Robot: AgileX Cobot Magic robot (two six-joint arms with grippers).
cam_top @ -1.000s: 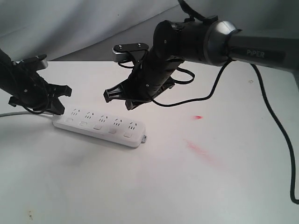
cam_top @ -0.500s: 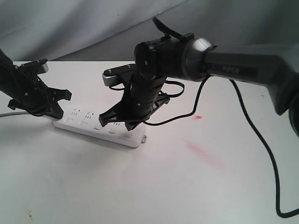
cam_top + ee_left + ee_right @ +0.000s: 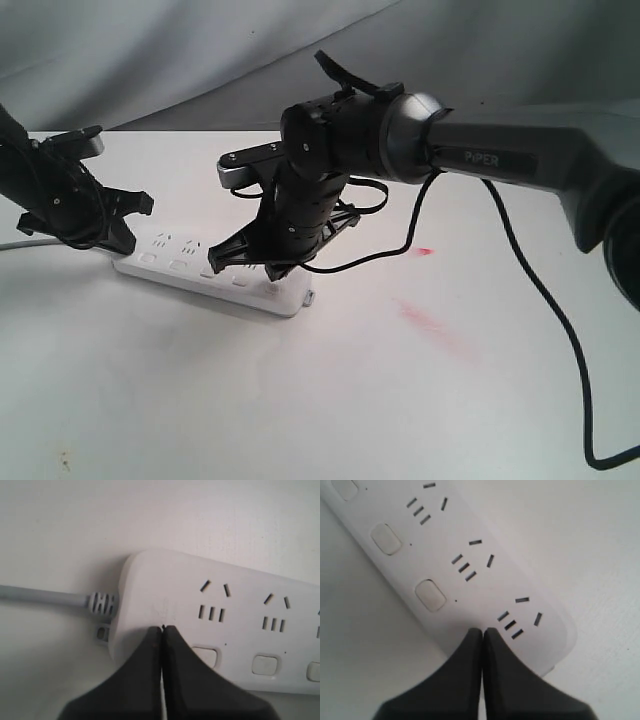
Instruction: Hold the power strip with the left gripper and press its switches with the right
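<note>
The white power strip (image 3: 180, 256) lies flat on the white table, its grey cord (image 3: 14, 243) leading off left. My left gripper (image 3: 122, 244) is shut, its tips pressed down on the strip's cord end (image 3: 162, 628), beside the first socket (image 3: 212, 600) and switch (image 3: 206, 656). My right gripper (image 3: 270, 280) is also shut, its tips (image 3: 483, 630) just above the strip's far end where that socket's switch would lie, hidden under them. Three other switches (image 3: 430, 595) (image 3: 386, 538) show uncovered in the right wrist view.
Red smears (image 3: 424, 251) (image 3: 432, 322) mark the table right of the strip. A loose black cable (image 3: 555, 325) hangs from the grey PIPER arm (image 3: 500, 158) to the table's right edge. A grey backdrop (image 3: 150, 50) stands behind.
The right arm has dropped from higher above the strip until its shut tips are just above the strip's far end. The left gripper has stayed on the cord end.
</note>
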